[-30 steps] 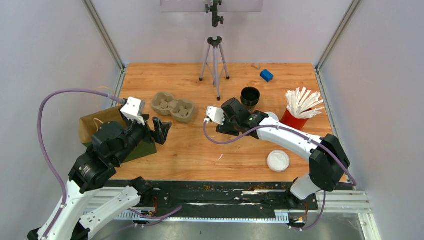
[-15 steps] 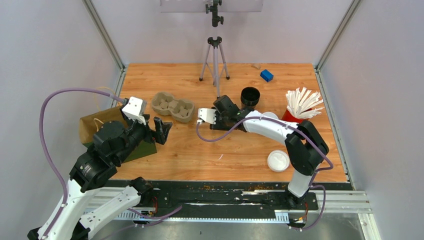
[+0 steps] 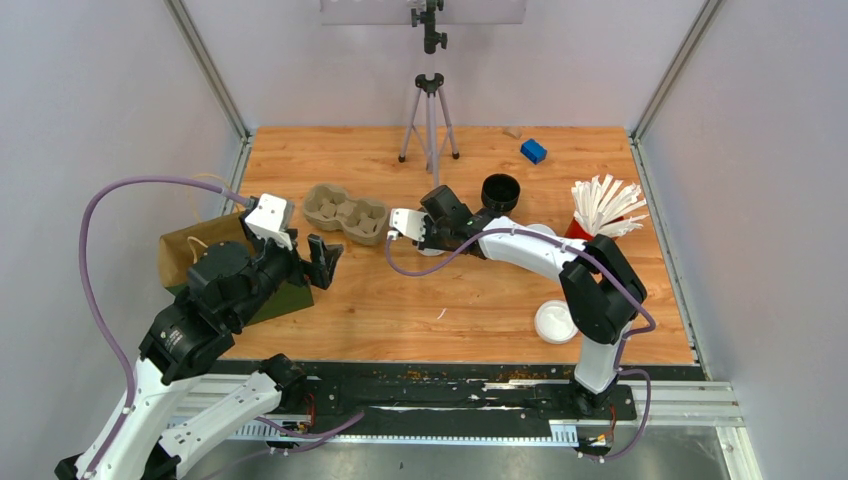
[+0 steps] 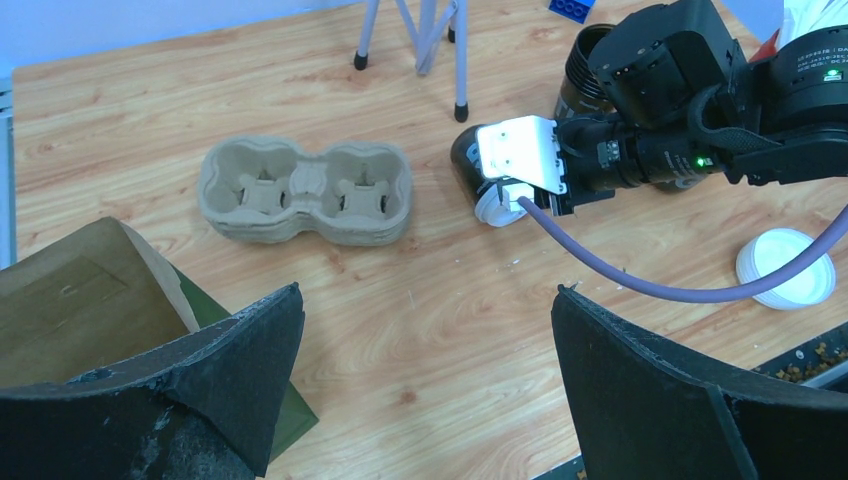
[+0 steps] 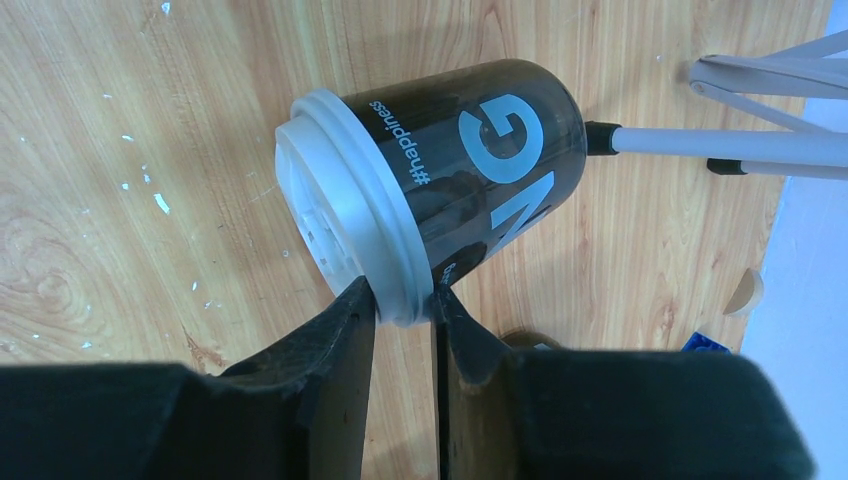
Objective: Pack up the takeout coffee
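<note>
Currently: coffee cup (image 5: 480, 160) lies on its side mid-scene on the surface (image 3: 470, 300), right of the pulp carrier (image 4: 305, 190). Right gripper (image 5: 403, 300) pinches only the rim of its white lid (image 5: 345, 215). Left gripper (image 4: 425, 305) is spread wide and empty at near left. Risk: with so thin a hold, the lid pops off or the cup swings on lifting. Contents unseen; second cup, black and open, stands upright just beyond the right gripper.

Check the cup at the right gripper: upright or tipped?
Tipped: the cup lies on its side, lid on, rim between the right gripper's jaws.
</note>
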Robot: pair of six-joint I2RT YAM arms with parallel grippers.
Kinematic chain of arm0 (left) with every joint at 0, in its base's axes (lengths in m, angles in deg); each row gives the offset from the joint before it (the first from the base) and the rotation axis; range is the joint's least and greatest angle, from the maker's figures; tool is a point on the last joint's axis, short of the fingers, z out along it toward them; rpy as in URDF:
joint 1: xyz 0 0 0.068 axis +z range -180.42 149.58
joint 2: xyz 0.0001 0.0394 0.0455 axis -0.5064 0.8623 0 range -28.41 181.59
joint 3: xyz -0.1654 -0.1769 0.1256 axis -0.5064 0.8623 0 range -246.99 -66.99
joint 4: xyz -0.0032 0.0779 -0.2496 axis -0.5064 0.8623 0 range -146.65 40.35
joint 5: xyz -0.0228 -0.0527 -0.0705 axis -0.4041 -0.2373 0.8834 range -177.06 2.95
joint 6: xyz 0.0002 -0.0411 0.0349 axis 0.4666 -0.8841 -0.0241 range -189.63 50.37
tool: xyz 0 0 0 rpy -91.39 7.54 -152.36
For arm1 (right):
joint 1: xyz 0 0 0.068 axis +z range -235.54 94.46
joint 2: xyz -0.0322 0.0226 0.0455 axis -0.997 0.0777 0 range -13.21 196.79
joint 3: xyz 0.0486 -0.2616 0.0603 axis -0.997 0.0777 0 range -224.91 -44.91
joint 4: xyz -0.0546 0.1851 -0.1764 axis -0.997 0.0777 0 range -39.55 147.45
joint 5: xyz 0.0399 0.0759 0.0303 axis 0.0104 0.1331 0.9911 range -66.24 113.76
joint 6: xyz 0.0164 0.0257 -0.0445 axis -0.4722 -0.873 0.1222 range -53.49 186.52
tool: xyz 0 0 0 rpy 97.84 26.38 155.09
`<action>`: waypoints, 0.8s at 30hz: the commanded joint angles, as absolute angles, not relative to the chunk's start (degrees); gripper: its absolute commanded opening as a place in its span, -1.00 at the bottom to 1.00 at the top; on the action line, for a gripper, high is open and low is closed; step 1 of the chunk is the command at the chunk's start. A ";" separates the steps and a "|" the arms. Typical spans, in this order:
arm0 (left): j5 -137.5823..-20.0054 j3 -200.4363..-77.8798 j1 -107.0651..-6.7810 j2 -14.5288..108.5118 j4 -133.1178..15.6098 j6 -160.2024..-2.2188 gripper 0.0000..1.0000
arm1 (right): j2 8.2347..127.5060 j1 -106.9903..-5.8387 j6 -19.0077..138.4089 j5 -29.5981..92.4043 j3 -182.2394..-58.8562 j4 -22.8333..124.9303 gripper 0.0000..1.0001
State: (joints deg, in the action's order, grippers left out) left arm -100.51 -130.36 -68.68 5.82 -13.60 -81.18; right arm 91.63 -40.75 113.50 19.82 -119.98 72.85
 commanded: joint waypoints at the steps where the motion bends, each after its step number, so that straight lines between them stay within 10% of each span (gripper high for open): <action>1: -101.03 -131.76 -68.48 6.07 -13.94 -80.18 1.00 | 91.39 -40.90 110.95 21.02 -121.28 71.05 -0.63; 24: -99.39 -133.23 -68.48 5.55 -14.39 -81.83 1.00 | 71.15 -47.40 54.13 45.22 -113.99 85.63 -0.62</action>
